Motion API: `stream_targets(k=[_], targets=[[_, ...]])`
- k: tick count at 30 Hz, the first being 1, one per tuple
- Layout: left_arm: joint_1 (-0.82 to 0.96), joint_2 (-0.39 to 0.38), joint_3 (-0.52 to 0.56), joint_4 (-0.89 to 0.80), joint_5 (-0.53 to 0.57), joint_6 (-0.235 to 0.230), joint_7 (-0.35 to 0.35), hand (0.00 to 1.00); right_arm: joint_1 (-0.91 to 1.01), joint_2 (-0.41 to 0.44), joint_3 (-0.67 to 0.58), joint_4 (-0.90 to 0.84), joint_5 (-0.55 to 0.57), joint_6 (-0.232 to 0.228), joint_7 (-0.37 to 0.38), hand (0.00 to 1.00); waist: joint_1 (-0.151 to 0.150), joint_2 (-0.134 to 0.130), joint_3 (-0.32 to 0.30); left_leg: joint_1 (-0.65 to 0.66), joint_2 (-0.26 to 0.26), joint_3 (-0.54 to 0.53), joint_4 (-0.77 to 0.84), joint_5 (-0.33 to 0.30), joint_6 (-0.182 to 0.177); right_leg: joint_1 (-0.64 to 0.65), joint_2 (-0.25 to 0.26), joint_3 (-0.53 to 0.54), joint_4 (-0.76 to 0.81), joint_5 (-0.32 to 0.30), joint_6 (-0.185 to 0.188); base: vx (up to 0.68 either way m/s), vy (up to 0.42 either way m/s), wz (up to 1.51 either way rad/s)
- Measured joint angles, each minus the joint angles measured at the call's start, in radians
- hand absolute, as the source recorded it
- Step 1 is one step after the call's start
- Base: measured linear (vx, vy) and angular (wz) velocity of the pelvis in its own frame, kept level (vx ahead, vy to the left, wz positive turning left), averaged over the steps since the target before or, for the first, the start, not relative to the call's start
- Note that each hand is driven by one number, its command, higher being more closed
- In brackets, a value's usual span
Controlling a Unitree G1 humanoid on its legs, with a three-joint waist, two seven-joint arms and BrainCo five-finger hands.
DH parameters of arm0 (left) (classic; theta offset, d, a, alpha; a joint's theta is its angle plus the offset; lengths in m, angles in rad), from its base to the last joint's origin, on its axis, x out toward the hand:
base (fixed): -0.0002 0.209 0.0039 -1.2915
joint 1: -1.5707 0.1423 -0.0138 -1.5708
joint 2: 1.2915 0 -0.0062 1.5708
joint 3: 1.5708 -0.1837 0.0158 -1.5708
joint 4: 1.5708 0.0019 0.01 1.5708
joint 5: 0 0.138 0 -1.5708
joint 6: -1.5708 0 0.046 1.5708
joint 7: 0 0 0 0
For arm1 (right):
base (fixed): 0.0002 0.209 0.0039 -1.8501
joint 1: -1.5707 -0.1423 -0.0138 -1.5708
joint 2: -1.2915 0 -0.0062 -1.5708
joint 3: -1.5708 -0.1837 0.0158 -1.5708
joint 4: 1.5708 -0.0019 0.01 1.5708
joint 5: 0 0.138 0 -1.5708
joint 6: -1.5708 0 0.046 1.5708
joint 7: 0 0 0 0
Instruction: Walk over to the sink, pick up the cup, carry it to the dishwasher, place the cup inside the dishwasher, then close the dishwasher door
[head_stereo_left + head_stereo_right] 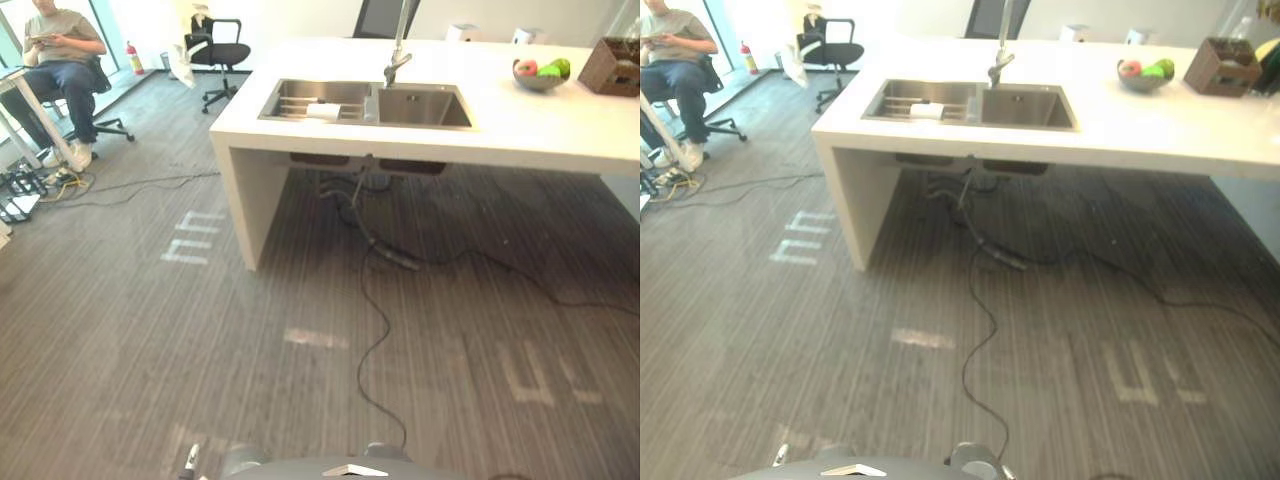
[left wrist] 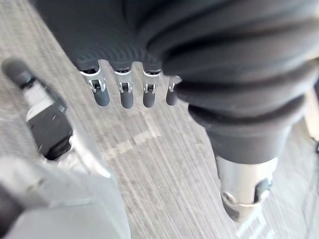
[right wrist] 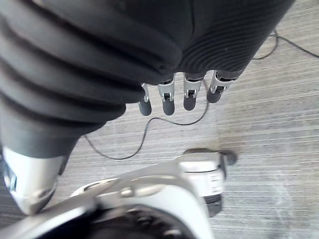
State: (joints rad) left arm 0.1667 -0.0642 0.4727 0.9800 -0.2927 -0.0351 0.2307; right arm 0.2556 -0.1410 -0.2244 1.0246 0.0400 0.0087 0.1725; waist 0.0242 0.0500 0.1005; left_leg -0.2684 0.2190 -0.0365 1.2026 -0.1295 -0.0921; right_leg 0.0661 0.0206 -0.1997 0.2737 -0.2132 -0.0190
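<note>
A white cup (image 1: 323,112) lies in the left basin of the steel sink (image 1: 420,105), which is set in a white counter (image 1: 450,135) some way ahead of me across the carpet. In the right eye view the cup (image 1: 926,110) shows beside the tall faucet (image 1: 998,60). My left hand (image 2: 124,92) hangs over the carpet with straight fingers and holds nothing. My right hand (image 3: 167,99) also hangs over the carpet, its fingers straight and empty. Both hands are far from the sink.
A fruit bowl (image 1: 540,75) and a brown box (image 1: 612,66) stand on the counter's right part. At the far left a person (image 1: 60,50) sits on a chair, with cables (image 1: 40,185) on the floor nearby. A black office chair (image 1: 222,55) stands behind the counter's left end.
</note>
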Motion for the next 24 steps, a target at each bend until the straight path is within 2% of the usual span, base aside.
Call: stream_targets(k=[1, 2, 3, 4, 5, 6, 7, 8, 9, 10, 11, 12, 13, 15, 16, 17, 18, 19, 20, 21, 22, 23, 24], targets=[[0.000, 0.009, -0.026, -0.015, 0.019, -0.018, 0.010, 0.00, -0.003, 0.000, 0.010, -0.002, 0.005, -0.009, 0.000, 0.00, 0.006, -0.011, 0.001, -0.029, -0.011, 0.028, -0.032, -0.024, -0.001, 0.031, -0.002, 0.002, -0.026, 0.007, 0.010, 0.47, -0.077, -0.13], [-0.008, 0.019, -0.079, -0.038, 0.053, -0.057, 0.026, 0.00, -0.013, 0.008, 0.019, -0.018, 0.015, -0.025, 0.001, 0.00, 0.015, -0.030, 0.008, -0.069, -0.026, 0.096, -0.135, -0.060, 0.008, 0.085, -0.011, 0.003, -0.071, 0.007, 0.011, 0.50, -0.026, -0.14], [-0.016, 0.029, -0.116, -0.065, 0.085, -0.089, 0.037, 0.00, -0.037, 0.015, 0.028, -0.038, 0.017, -0.036, 0.003, 0.00, 0.019, -0.050, 0.019, -0.081, -0.038, 0.177, -0.307, -0.081, 0.024, 0.133, -0.026, 0.011, -0.100, 0.009, 0.015, 0.51, 0.002, -0.19], [-0.021, 0.030, -0.132, -0.077, 0.103, -0.109, 0.049, 0.00, -0.052, 0.019, 0.029, -0.048, 0.024, -0.041, 0.002, 0.00, 0.023, -0.056, 0.026, -0.078, -0.045, 0.218, -0.408, -0.079, 0.033, 0.150, -0.034, 0.018, -0.110, 0.009, 0.016, 0.52, 0.062, -0.30], [-0.030, 0.026, -0.173, -0.106, 0.129, -0.135, 0.068, 0.00, -0.066, 0.027, 0.027, -0.067, 0.035, -0.059, 0.002, 0.00, 0.026, -0.063, 0.028, -0.073, -0.075, 0.266, -0.637, -0.035, 0.054, 0.171, -0.056, 0.030, -0.118, 0.001, 0.027, 0.50, 0.124, -0.44], [-0.033, 0.012, -0.230, -0.133, 0.153, -0.160, 0.090, 0.00, -0.080, 0.037, 0.033, -0.084, 0.036, -0.078, 0.002, 0.00, 0.035, -0.057, 0.027, -0.050, -0.102, 0.263, -0.868, 0.047, 0.048, 0.183, -0.066, 0.051, -0.119, -0.021, 0.035, 0.48, 0.159, -0.54], [-0.031, 0.007, -0.258, -0.152, 0.163, -0.175, 0.100, 0.00, -0.082, 0.041, 0.042, -0.100, 0.038, -0.087, 0.002, 0.00, 0.043, -0.051, 0.028, -0.045, -0.104, 0.250, -0.946, 0.060, 0.039, 0.193, -0.066, 0.069, -0.116, -0.049, 0.042, 0.47, 0.208, -0.61], [-0.033, 0.010, -0.308, -0.176, 0.169, -0.193, 0.117, 0.00, -0.087, 0.049, 0.068, -0.112, 0.042, -0.101, -0.001, 0.00, 0.052, -0.044, 0.027, -0.045, -0.110, 0.247, -0.939, 0.143, 0.053, 0.214, -0.068, 0.096, -0.106, -0.107, 0.062, 0.47, 0.224, -0.33], [-0.041, 0.028, -0.370, -0.213, 0.182, -0.207, 0.139, 0.00, -0.094, 0.073, 0.098, -0.106, 0.043, -0.096, -0.003, 0.00, 0.044, -0.073, 0.033, -0.049, -0.141, 0.245, -0.899, 0.167, 0.081, 0.221, -0.094, 0.124, -0.075, -0.139, 0.037, 0.63, 0.306, 0.01], [-0.051, 0.029, -0.447, -0.328, 0.218, -0.213, 0.169, 0.00, -0.099, 0.102, 0.125, -0.108, 0.044, -0.092, -0.009, 0.00, 0.033, -0.119, 0.032, -0.058, -0.168, 0.257, -0.860, 0.143, 0.117, 0.192, -0.121, 0.153, 0.008, -0.146, 0.040, 0.53, 0.258, 0.30], [-0.055, 0.039, -0.483, -0.379, 0.229, -0.212, 0.176, 0.00, -0.102, 0.110, 0.126, -0.105, 0.044, -0.090, -0.010, 0.00, 0.032, -0.116, 0.035, -0.064, -0.178, 0.255, -0.849, 0.134, 0.130, 0.171, -0.129, 0.166, 0.051, -0.143, 0.041, 0.43, 0.215, 0.34], [-0.060, 0.048, -0.536, -0.457, 0.245, -0.211, 0.176, 0.00, -0.106, 0.119, 0.121, -0.101, 0.045, -0.078, -0.012, 0.00, 0.030, -0.133, 0.029, -0.063, -0.194, 0.253, -0.836, 0.122, 0.148, 0.147, -0.142, 0.186, 0.111, -0.126, 0.054, 0.42, 0.217, 0.30], [-0.070, 0.059, -0.609, -0.566, 0.268, -0.210, 0.175, 0.00, -0.105, 0.124, 0.093, -0.077, 0.048, -0.062, -0.009, 0.00, 0.022, -0.139, 0.022, -0.039, -0.224, 0.253, -0.826, 0.090, 0.176, 0.128, -0.160, 0.211, 0.202, -0.085, 0.082, 0.42, 0.212, 0.25], [-0.074, 0.061, -0.654, -0.663, 0.277, -0.204, 0.176, 0.00, -0.101, 0.127, 0.045, -0.058, 0.052, -0.054, -0.009, 0.00, 0.016, -0.143, 0.012, -0.009, -0.251, 0.260, -0.828, 0.059, 0.190, 0.097, -0.185, 0.225, 0.311, -0.034, 0.146, 0.34, 0.165, 0.11], [-0.080, 0.065, -0.682, -0.738, 0.278, -0.197, 0.175, 0.00, -0.100, 0.125, 0.007, -0.038, 0.052, -0.053, -0.009, 0.00, 0.011, -0.147, 0.007, 0.023, -0.274, 0.264, -0.842, 0.041, 0.200, 0.057, -0.207, 0.236, 0.416, 0.026, 0.197, 0.39, 0.177, -0.01], [-0.092, 0.077, -0.712, -0.827, 0.278, -0.179, 0.173, 0.00, -0.098, 0.121, -0.030, -0.013, 0.052, -0.052, -0.008, 0.00, 0.009, -0.141, -0.003, 0.069, -0.287, 0.277, -0.869, 0.020, 0.207, -0.021, -0.225, 0.265, 0.578, 0.167, 0.297, 0.45, 0.204, -0.25], [-0.094, 0.089, -0.725, -0.929, 0.293, -0.163, 0.177, 0.00, -0.086, 0.109, -0.035, -0.016, 0.053, -0.056, -0.005, 0.00, 0.011, -0.134, 0.000, 0.127, -0.301, 0.289, -0.908, 0.009, 0.198, -0.122, -0.252, 0.259, 0.761, 0.250, 0.288, 0.44, 0.193, -0.31], [-0.098, 0.089, -0.731, -0.972, 0.305, -0.150, 0.182, 0.00, -0.072, 0.098, -0.035, -0.022, 0.052, -0.062, -0.006, 0.00, 0.007, -0.128, 0.001, 0.158, -0.304, 0.290, -0.925, 0.006, 0.194, -0.160, -0.265, 0.231, 0.833, 0.254, 0.245, 0.36, 0.150, -0.35], [-0.112, 0.088, -0.753, -1.038, 0.336, -0.129, 0.199, 0.00, -0.045, 0.091, -0.038, -0.028, 0.059, -0.074, -0.009, 0.00, 0.003, -0.115, 0.002, 0.228, -0.302, 0.286, -0.964, -0.005, 0.190, -0.216, -0.274, 0.164, 0.914, 0.229, 0.172, 0.35, 0.113, -0.15], [-0.132, 0.090, -0.776, -1.083, 0.380, -0.119, 0.224, 0.00, -0.028, 0.090, -0.043, -0.037, 0.072, -0.082, -0.011, 0.00, -0.003, -0.102, 0.000, 0.288, -0.291, 0.280, -1.005, -0.010, 0.183, -0.255, -0.265, 0.099, 0.914, 0.166, 0.110, 0.32, 0.095, -0.10], [-0.150, 0.093, -0.788, -1.096, 0.404, -0.117, 0.235, 0.00, -0.021, 0.091, -0.054, -0.035, 0.076, -0.084, -0.013, 0.00, -0.007, -0.098, -0.002, 0.312, -0.285, 0.276, -1.024, -0.011, 0.182, -0.274, -0.256, 0.068, 0.888, 0.127, 0.091, 0.30, 0.044, 0.06], [-0.187, 0.099, -0.800, -1.121, 0.444, -0.114, 0.257, 0.00, -0.011, 0.096, -0.070, -0.035, 0.087, -0.096, -0.021, 0.00, -0.018, -0.095, -0.004, 0.354, -0.275, 0.264, -1.052, -0.016, 0.174, -0.305, -0.245, 0.004, 0.790, 0.062, 0.083, 0.29, -0.012, 0.28], [-0.225, 0.100, -0.804, -1.140, 0.476, -0.115, 0.269, 0.00, -0.008, 0.100, -0.076, -0.033, 0.088, -0.101, -0.027, 0.00, -0.033, -0.093, -0.005, 0.375, -0.260, 0.254, -1.058, -0.024, 0.162, -0.311, -0.235, -0.058, 0.624, 0.029, 0.080, 0.31, -0.041, 0.37]])
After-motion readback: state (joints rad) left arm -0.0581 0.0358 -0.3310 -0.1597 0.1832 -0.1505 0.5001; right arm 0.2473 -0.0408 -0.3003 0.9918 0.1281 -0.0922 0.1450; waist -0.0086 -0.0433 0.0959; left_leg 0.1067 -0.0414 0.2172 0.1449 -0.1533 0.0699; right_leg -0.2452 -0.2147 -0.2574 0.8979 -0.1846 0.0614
